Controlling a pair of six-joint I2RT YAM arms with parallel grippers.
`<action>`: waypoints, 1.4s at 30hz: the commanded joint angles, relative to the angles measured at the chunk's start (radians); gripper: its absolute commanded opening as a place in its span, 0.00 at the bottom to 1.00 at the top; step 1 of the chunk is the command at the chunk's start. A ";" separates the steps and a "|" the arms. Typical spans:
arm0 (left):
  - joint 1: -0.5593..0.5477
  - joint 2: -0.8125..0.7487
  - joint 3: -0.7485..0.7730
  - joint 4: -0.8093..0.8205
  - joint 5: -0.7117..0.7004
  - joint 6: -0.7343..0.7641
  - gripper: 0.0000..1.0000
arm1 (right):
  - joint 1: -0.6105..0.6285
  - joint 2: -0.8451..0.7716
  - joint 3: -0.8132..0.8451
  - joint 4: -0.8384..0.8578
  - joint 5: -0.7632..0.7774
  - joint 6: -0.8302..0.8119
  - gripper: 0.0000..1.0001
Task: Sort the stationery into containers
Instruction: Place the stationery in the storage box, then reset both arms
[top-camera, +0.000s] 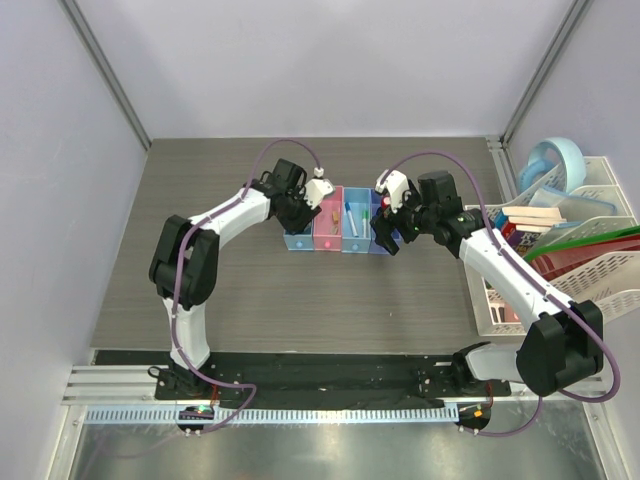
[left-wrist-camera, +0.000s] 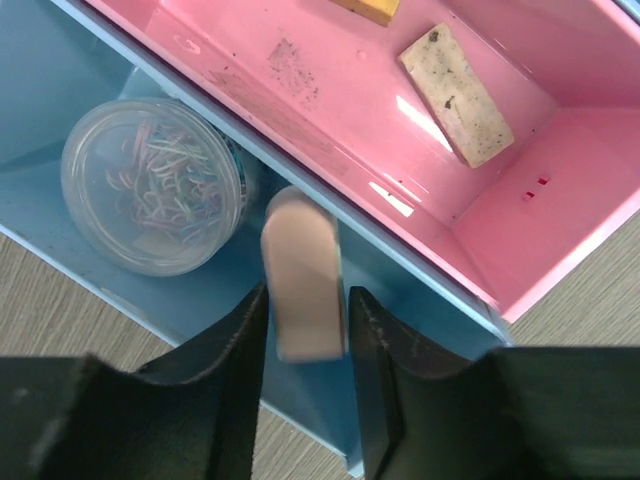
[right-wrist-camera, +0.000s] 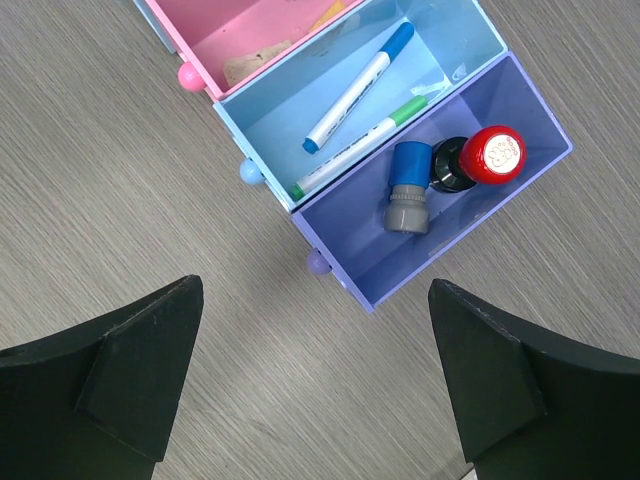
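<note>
My left gripper (left-wrist-camera: 306, 292) hangs over the leftmost light blue bin (left-wrist-camera: 60, 90). The pink eraser (left-wrist-camera: 302, 270) sits blurred between its fingers, with thin gaps on both sides, so the jaws stand open. A clear round roll of clips (left-wrist-camera: 150, 185) lies in that bin. A tan block (left-wrist-camera: 458, 95) lies in the pink bin (left-wrist-camera: 300, 90). My right gripper (right-wrist-camera: 315, 290) is wide open and empty over bare table by the darker blue bin (right-wrist-camera: 350, 235), which holds the red-capped black bottle (right-wrist-camera: 480, 160). Two white pens (right-wrist-camera: 355, 90) lie in the second light blue bin (right-wrist-camera: 440, 50).
A blue and grey stamp-like item (right-wrist-camera: 408, 195) lies beside the bottle. An orange piece (left-wrist-camera: 365, 8) shows near the pink bin's middle. The white rack (top-camera: 560, 250) with books and folders stands at the table's right edge, behind my right arm.
</note>
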 joint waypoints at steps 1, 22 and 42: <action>-0.014 0.007 0.007 -0.001 -0.004 0.010 0.43 | -0.004 -0.029 -0.001 0.035 -0.016 0.007 1.00; -0.028 -0.119 0.053 0.003 -0.003 -0.079 0.48 | -0.004 -0.019 0.002 0.035 -0.027 0.010 1.00; -0.157 0.114 0.076 0.344 -0.846 0.028 0.49 | -0.026 -0.055 0.011 0.042 -0.018 0.016 1.00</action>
